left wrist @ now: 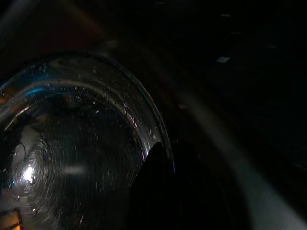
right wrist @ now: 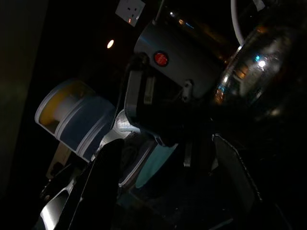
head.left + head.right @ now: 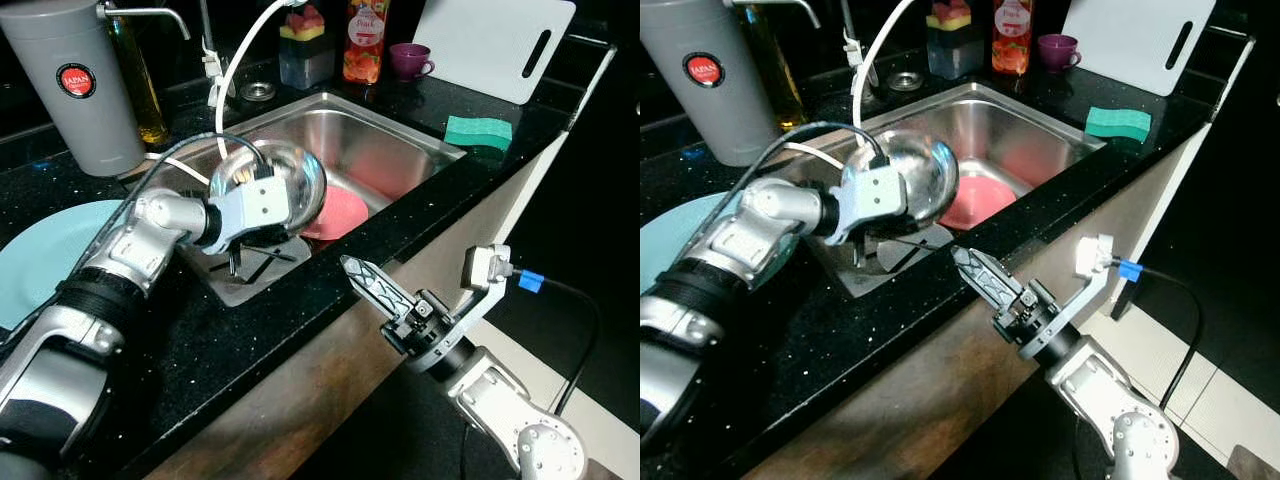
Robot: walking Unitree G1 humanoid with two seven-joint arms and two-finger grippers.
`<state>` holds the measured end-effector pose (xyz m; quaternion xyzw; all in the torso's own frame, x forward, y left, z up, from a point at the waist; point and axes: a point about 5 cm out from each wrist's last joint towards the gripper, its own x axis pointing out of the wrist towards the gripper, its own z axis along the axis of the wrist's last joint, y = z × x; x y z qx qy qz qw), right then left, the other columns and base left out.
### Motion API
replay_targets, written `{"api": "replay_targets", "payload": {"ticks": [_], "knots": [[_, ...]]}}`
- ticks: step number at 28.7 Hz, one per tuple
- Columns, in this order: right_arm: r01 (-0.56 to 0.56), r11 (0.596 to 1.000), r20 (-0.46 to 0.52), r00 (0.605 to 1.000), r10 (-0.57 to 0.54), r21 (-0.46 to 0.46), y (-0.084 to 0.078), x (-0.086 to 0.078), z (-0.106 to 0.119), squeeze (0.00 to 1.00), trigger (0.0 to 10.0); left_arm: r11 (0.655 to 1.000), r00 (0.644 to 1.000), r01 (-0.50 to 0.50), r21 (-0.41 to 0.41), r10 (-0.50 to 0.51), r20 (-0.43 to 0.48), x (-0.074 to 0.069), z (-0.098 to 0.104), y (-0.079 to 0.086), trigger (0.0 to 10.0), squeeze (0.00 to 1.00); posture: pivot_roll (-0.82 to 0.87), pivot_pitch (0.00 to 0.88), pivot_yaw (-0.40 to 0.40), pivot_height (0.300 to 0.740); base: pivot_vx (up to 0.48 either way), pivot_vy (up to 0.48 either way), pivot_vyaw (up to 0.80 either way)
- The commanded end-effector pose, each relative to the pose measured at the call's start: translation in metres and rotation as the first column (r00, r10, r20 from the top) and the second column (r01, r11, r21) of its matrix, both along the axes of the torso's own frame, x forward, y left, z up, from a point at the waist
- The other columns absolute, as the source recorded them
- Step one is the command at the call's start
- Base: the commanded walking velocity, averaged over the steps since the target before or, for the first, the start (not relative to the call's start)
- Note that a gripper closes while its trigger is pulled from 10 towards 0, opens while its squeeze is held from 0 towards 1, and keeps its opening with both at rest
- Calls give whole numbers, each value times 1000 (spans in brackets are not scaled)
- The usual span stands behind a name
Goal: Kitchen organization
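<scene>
Left eye view: black counter (image 3: 300, 330) edge runs diagonally, open floor beyond on right. Left gripper (image 3: 240, 262) at sink's (image 3: 400, 130) near-left corner, clamped on rim of steel bowl (image 3: 290, 180) held tilted above pink plate (image 3: 335, 215). Right gripper (image 3: 365, 285) above counter edge, free, touching nothing.

Left wrist view: finger (image 1: 153, 191) on bowl rim.

Right wrist view: fingers (image 2: 103, 182) spread apart, nothing between.

Colours at the sink

Black speckled counter (image 3: 300, 330), shiny steel bowl (image 3: 290, 180) mid-frame over a pink plate (image 3: 340, 215); green sponge (image 3: 478, 131) upper right, purple cup (image 3: 408, 60), white board (image 3: 495, 45), pale blue plate (image 3: 40, 260) left.
</scene>
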<state>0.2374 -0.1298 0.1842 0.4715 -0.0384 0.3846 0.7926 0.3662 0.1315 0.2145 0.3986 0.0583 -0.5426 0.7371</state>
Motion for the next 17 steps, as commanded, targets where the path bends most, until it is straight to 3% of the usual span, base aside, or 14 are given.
{"api": "replay_targets", "payload": {"ticks": [1, 5, 6, 7, 8, 17], "knots": [[6, 1000, 1, 1000, -6, 6, 1, -2, 1, 0, 10000, 1000, 1000, 30, 7, -30, 4, 0, 4, -2, 10000, 0, 39, 0, 72, 740, 0, 0, 0], [7, 1000, 2, 1000, -7, 4, 1, -3, 1, 0, 10000, 998, 999, 48, -40, -48, -12, 1, 3, -7, 10000, 0, 38, 0, 71, 740, 0, 0, 0], [6, 1000, 2, 1000, -6, 2, 1, -3, 1, 0, 10000, 997, 998, 53, -58, -54, -18, 1, 3, -9, 10000, 416, 38, 0, 71, 740, 0, 0, 0], [5, 1000, 2, 1000, -5, 1, 1, -3, 1, 0, 10000, 996, 998, 55, -69, -57, -21, 1, 4, -10, 10000, 416, 38, 0, 71, 740, 0, 0, 0], [4, 1000, 2, 1000, -4, -1, 1, -3, 1, 0, 10000, 994, 998, 54, -92, -57, -25, 2, 5, -11, 10000, 1000, 38, 0, 71, 740, 0, 0, 0], [3, 1000, 3, 1000, -3, -5, 1, -3, 1, 0, 10000, 989, 997, 79, -127, -82, -13, 3, 10, -15, 10000, 1000, 36, 0, 68, 740, 0, 0, 0]]}}
